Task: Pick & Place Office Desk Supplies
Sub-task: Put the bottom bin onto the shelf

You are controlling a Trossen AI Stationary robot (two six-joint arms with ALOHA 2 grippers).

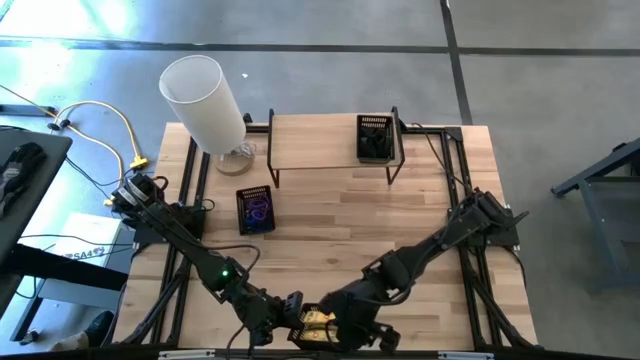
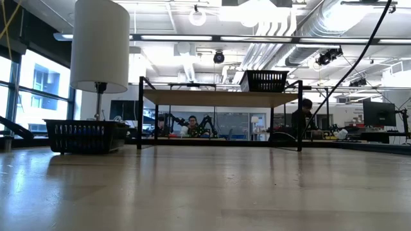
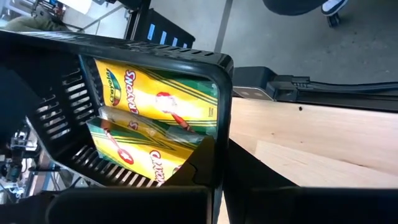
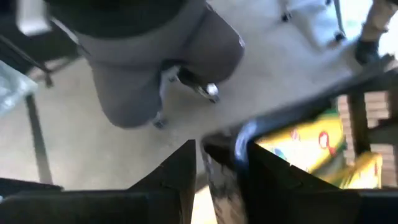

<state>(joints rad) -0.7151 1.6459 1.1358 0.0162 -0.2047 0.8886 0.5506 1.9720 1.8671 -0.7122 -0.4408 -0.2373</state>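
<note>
From above, both dark arms reach down to the near edge of the wooden table. The left end effector and the right end effector sit on either side of a black mesh tray with yellow crayon boxes in it. Farther back, a small tray with purple and blue band loops lies flat on the table. A black basket sits on a low wooden shelf, and a tall white lamp stands near the back left corner.

From table height, the arms do not show. The lamp stands over a dark mesh tray, and the shelf holds the basket. People sit in the room far behind.

From the left wrist, the yellow crayon boxes lie stacked inside the black mesh tray — the red writing on them is easy to see. The left end effector is closed tight on the tray's wall.

From the right wrist, the right end effector is part way closed — its two dark fingers are apart at the tray's thin black rim. The yellow crayon boxes show just past it, blurry.
</note>
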